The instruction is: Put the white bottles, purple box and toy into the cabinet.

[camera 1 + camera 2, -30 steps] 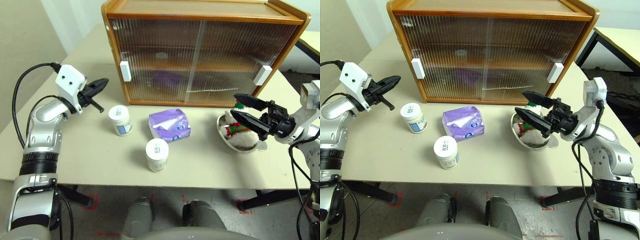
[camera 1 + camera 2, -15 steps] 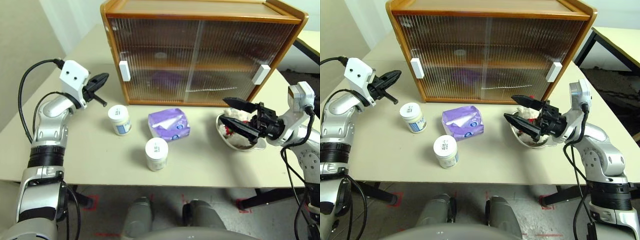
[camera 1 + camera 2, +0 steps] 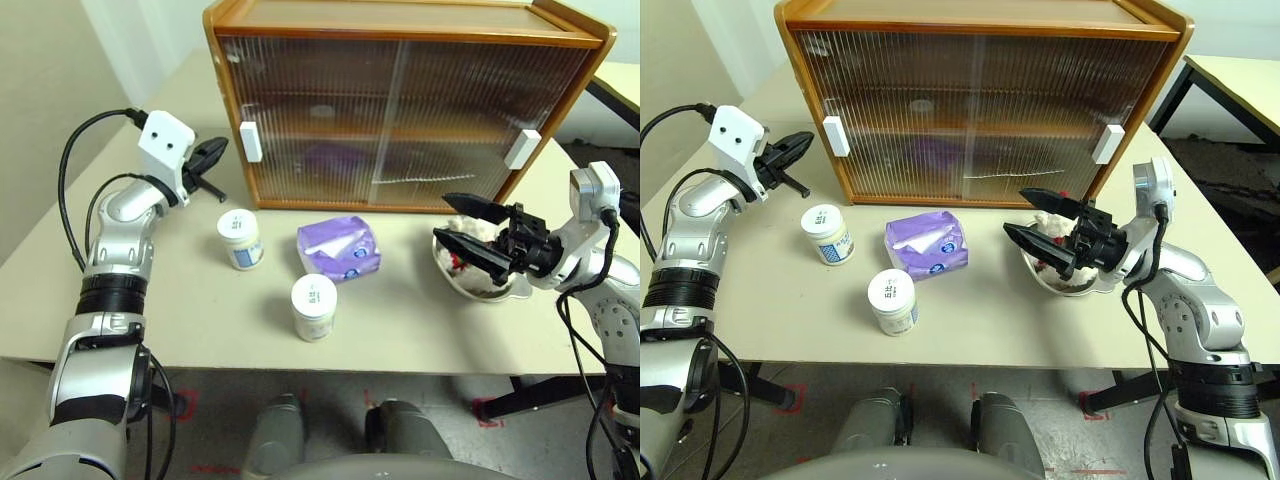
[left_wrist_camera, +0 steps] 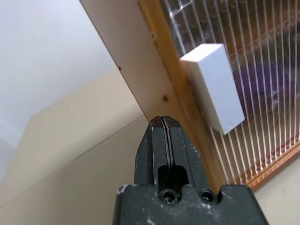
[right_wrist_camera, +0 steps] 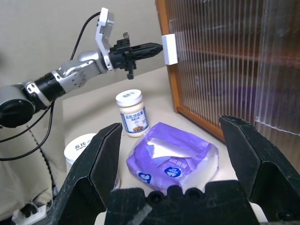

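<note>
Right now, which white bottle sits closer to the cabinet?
The white bottle left of the purple box, below the cabinet's left handle. The other bottle stands nearer the table's front edge.

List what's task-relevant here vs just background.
Job:
white bottles
purple box
toy in its metal dish
cabinet, doors shut

Background:
table
second table at far right
</note>
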Controlling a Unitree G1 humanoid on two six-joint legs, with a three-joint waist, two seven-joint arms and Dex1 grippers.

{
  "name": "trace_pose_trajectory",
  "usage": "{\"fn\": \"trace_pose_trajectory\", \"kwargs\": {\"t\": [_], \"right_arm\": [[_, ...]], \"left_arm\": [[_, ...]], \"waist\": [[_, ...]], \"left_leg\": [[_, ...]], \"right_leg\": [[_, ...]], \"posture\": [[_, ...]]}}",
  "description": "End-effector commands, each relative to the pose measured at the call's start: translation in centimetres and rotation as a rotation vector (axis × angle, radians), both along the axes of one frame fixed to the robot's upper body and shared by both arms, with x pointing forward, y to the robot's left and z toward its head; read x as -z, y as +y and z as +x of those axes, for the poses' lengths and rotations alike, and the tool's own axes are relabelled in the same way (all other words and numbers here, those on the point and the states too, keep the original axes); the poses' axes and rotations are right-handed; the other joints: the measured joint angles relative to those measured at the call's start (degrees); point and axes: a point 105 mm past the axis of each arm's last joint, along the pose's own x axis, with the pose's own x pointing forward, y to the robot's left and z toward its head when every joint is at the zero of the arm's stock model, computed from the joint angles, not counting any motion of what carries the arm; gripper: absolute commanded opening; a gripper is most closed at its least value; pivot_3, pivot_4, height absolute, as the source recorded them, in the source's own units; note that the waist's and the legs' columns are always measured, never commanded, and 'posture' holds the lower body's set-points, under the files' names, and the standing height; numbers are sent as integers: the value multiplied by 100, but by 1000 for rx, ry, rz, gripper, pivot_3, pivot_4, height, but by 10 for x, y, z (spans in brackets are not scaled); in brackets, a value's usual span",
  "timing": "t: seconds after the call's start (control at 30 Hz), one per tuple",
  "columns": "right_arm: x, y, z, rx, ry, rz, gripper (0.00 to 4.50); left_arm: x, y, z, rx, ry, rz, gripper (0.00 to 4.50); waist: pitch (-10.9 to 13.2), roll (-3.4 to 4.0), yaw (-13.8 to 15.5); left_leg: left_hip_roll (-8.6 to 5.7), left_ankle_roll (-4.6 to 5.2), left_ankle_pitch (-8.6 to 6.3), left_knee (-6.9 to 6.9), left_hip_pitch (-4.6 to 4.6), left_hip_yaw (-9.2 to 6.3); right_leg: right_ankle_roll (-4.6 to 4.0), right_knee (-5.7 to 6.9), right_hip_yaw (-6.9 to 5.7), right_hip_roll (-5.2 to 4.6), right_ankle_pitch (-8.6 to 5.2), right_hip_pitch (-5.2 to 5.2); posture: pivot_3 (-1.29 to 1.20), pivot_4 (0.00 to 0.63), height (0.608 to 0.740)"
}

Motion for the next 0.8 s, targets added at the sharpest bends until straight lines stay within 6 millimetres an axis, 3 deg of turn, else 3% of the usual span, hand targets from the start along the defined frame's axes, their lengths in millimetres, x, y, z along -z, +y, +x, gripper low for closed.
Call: {"fn": "trace_pose_trajectory", "kwargs": {"t": [0.03, 0.33, 0.53, 0.8], "right_arm": [[-2, 3, -5, -2, -7, 5, 4500], [-4, 1, -7, 16, -10, 11, 4500], [-4, 0, -6, 24, -12, 6, 4500], [-8, 3, -2, 16, -19, 11, 4500]], "left_arm": [[-2, -15, 4, 42, -5, 28, 23], [6, -23, 11, 61, 15, 18, 23], [0, -37, 16, 92, -1, 21, 23], [-10, -33, 16, 82, -9, 20, 23]], "waist": [[0, 0, -1], [0, -1, 5], [-1, -3, 40], [-1, -3, 40]], "left_leg": [[0, 0, 0, 5, -1, -1], [-2, 8, -2, 40, -12, -1], [-5, 9, -2, 44, -23, -3], [-13, 37, -1, 70, -76, -10]], "right_leg": [[0, 2, 0, 0, 0, 0], [30, 2, -5, -7, 12, 3], [31, 0, -13, -12, 15, 2], [27, -4, -21, -18, 34, -26]], "posture": [[39, 0, 740], [13, 0, 740], [13, 0, 740], [19, 0, 740]]}}
